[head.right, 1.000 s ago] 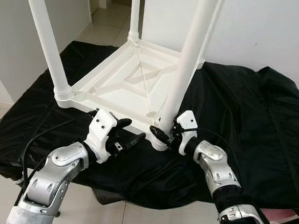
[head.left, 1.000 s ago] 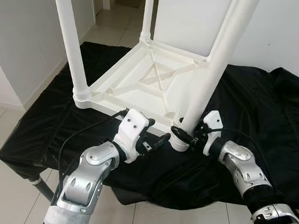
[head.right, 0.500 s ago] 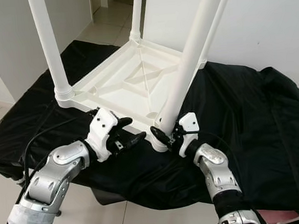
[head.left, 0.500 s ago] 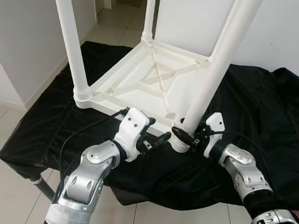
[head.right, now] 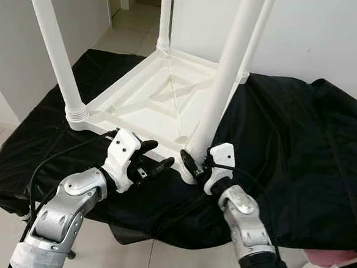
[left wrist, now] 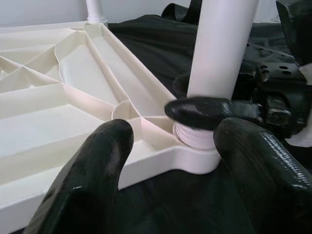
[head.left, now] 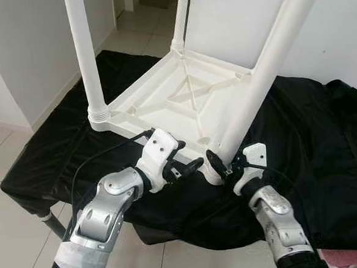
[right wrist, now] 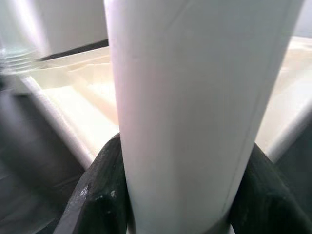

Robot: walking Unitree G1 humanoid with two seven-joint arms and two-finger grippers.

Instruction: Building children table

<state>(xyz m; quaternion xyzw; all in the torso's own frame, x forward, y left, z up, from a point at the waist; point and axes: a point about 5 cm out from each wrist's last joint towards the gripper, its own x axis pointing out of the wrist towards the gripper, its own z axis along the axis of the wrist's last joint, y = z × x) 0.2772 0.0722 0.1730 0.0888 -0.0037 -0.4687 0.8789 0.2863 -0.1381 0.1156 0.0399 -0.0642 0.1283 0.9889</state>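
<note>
Both silver arms extend forward and inward, elbows bent. The left gripper (head.left: 190,167) is level, its two black fingers (left wrist: 92,175) spread apart with nothing between them. The right gripper (head.left: 220,165) points inward toward the left one, its fingers (right wrist: 105,190) pressed against either side of a white tube.

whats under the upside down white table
The white table lies top-down on a black cloth that spreads past it on all sides. The cloth drapes over a support; one metal leg shows near the left corner. The rest of the support is covered.
</note>
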